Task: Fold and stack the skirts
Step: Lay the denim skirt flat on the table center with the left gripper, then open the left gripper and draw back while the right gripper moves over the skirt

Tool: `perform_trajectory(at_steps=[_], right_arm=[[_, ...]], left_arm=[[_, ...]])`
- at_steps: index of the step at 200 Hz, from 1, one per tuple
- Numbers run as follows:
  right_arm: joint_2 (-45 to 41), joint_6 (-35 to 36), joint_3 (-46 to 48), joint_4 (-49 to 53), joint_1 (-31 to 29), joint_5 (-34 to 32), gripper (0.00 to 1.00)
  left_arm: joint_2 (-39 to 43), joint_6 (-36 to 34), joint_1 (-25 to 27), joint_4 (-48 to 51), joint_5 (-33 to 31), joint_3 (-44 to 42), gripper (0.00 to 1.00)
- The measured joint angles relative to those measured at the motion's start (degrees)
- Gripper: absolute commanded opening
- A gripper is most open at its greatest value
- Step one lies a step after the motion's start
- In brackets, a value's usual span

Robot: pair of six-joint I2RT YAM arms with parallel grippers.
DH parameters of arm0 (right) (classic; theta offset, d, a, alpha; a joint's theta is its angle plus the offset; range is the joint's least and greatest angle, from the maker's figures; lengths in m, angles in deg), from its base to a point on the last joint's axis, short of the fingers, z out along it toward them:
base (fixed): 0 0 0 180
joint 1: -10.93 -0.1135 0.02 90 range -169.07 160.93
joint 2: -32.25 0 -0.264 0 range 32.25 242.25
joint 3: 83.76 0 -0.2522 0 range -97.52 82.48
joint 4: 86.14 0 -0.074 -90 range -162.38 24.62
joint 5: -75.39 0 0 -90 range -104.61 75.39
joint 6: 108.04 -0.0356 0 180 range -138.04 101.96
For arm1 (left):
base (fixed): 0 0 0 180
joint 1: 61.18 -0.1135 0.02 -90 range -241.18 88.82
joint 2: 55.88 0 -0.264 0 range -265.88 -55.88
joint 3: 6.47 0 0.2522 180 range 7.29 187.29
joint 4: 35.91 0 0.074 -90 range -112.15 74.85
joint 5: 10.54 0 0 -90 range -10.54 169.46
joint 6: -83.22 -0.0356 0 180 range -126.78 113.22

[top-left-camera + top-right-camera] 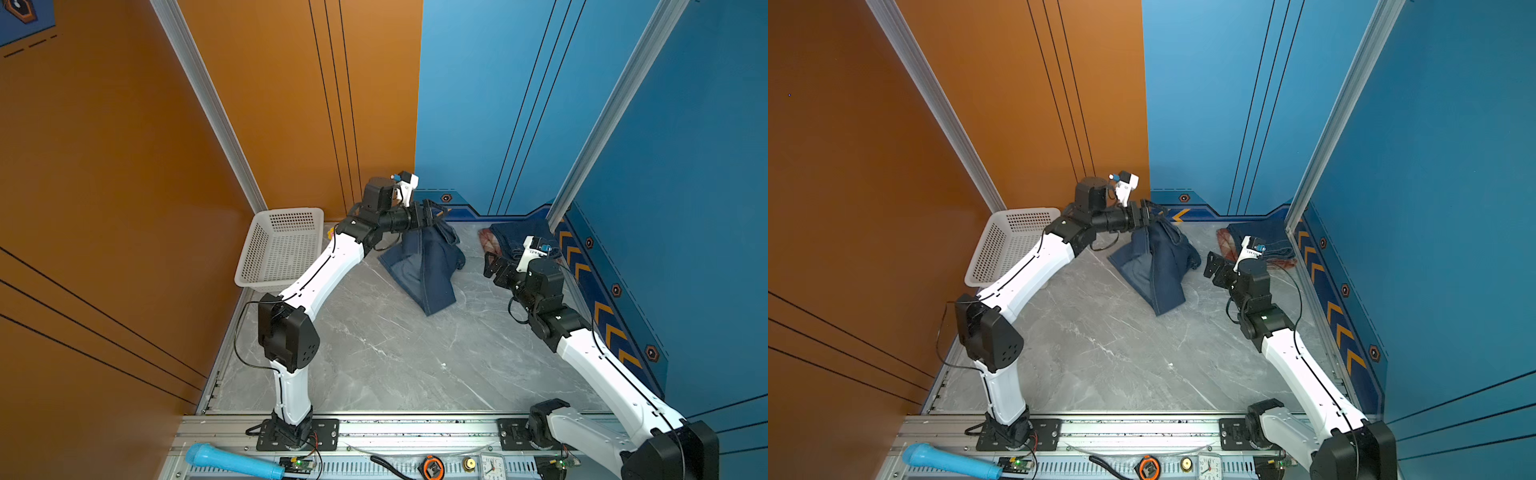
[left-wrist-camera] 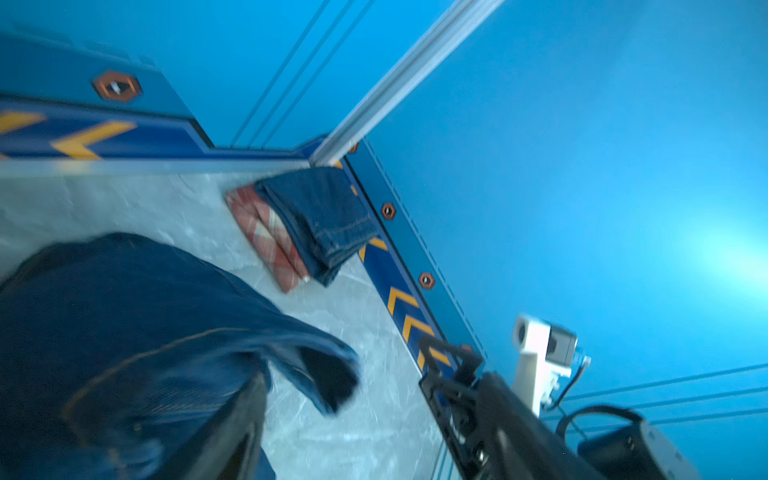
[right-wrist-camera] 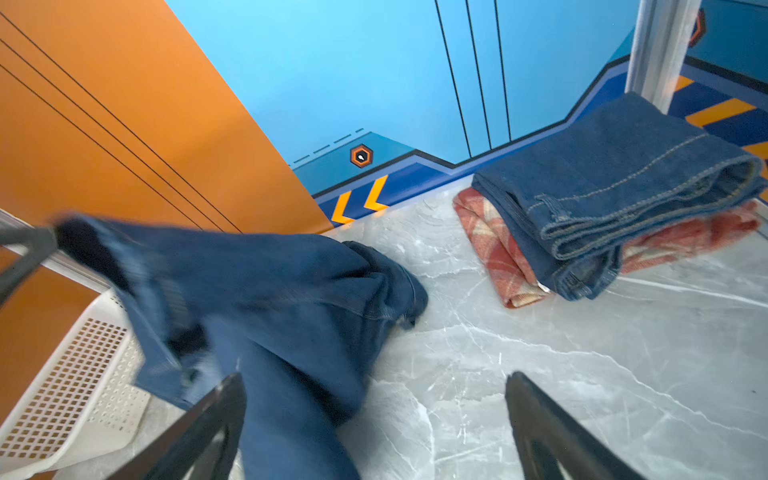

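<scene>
The loose denim skirt (image 1: 424,266), upper centre in both top views, is tented up to the left end effector (image 1: 436,214); whether those jaws grip cannot be told. Its long axis runs down the frame, the lower end spread on the desk (image 1: 395,365). The right end effector (image 1: 489,266) is held wide, empty. If released here, a crumpled heap is risked; the folded stack (image 1: 515,237) at upper right could be brushed.

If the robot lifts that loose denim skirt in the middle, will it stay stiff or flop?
Probably floppy: the skirt peaks at the left pincer and drapes in folds to the table. Likely heavy for cloth: the folded denim nearby shows thick stitched hems.
</scene>
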Motion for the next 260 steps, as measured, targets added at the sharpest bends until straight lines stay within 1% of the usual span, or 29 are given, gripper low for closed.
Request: perform_trajectory(at_steps=[15,28,45,68,98,125,153,160,168,176,185,190,195,203,207,212,241,260], right_arm=[[1.40,-0.20,-0.20,1.29,0.85,0.04,0.98],[4.24,-0.28,-1.22,2.45,1.38,0.48,0.98],[9.92,-0.63,-4.70,4.52,1.73,1.64,0.98],[18.73,-0.94,-11.80,7.04,1.75,4.04,1.00],[30.14,-1.73,-20.41,9.11,1.11,7.87,1.00],[39.21,-2.60,-24.94,10.75,-0.66,10.27,0.98],[47.50,-3.04,-28.96,13.31,-3.02,10.86,0.94],[49.37,-3.19,-30.01,13.75,-3.52,10.84,0.87],[51.32,-3.52,-31.15,14.27,-4.00,10.78,0.76],[53.18,-3.39,-32.48,14.99,-4.37,10.82,0.61],[54.71,-3.02,-33.97,15.98,-4.70,10.82,0.39],[55.25,-3.13,-34.77,16.46,-4.90,10.75,0.30],[55.54,-3.10,-35.43,16.98,-5.09,10.64,0.22],[55.54,-2.97,-36.68,18.08,-5.51,10.58,0.13],[55.47,-2.99,-37.44,18.71,-5.77,10.56,0.10],[55.34,-2.58,-38.69,19.37,-6.19,10.58,0.09],[54.10,-2.78,-47.43,22.14,-9.33,10.80,0.10],[52.37,-3.89,-53.88,23.37,-11.30,10.88,0.08]], left_arm=[[2.78,-1.05,0.44,-0.11,2.45,-6.58,0.94],[5.88,-1.53,-0.48,-0.61,3.34,-11.17,0.94],[10.25,-1.97,-3.30,-1.53,3.54,-15.23,0.94],[14.08,-2.32,-7.23,-2.58,2.21,-18.18,0.94],[14.73,-2.25,-10.19,-2.43,-1.33,-22.56,0.94],[14.05,-1.84,-10.51,-1.79,-2.99,-26.64,0.94],[13.44,-1.57,-10.51,-1.46,-3.65,-27.98,0.94],[13.35,-1.55,-10.51,-1.46,-3.67,-27.98,0.93],[13.35,-1.51,-10.51,-1.46,-3.67,-27.98,0.93],[13.35,-1.44,-10.51,-1.55,-3.69,-27.98,0.93],[13.35,-1.42,-10.51,-1.60,-3.72,-27.98,0.93],[13.35,-1.42,-10.54,-1.60,-3.80,-27.98,0.93],[13.35,-1.42,-10.62,-1.60,-3.82,-28.00,0.93],[13.35,-1.42,-10.91,-1.62,-3.85,-28.02,0.93],[13.35,-1.42,-10.95,-1.62,-3.85,-28.02,0.93],[13.35,-1.40,-11.08,-1.62,-3.87,-28.04,0.93],[13.81,-1.01,-13.00,-1.62,-4.94,-29.22,0.93],[14.62,-0.50,-14.82,-1.64,-6.47,-30.75,0.93]])
